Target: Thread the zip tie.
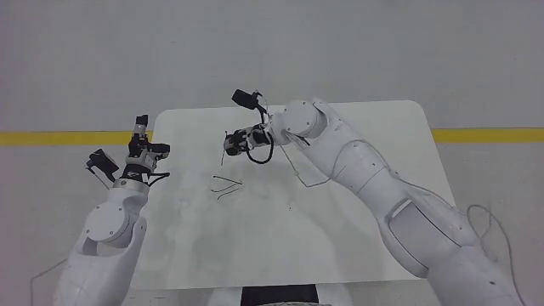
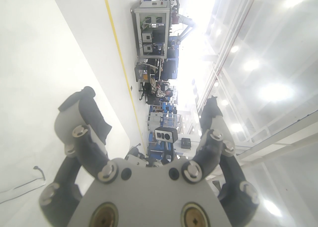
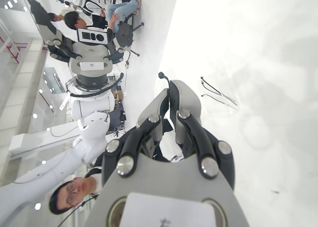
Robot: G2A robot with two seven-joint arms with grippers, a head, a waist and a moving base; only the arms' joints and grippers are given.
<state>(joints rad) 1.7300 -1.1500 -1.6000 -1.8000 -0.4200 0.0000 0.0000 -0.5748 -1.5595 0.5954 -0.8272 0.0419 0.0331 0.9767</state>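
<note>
**Zip tie gripped, threading not yet begun**

The white table carried the whole job. The right gripper hung over the table's far-left part. Its fingers were pressed together, pinching the zip tie. The tie's small black head poked out just past the fingertips, and a thin length of the strap hung out of the gripper. The left gripper sat at the table's left edge, well apart from the right one. Its fingers were spread wide and held nothing.

Two spare ties lay bent on the table near its middle, just beside each other and untouched.

Judged from this, only the pick-up was done. No loop showed anywhere, and no tail had entered the head of the held tie. The threading itself was all still to do. The free end probably needed to be taken by the open left gripper, brought round to the head, lined up with its slot and pushed through. With both grippers so far apart, that meeting looked some way off.
</note>
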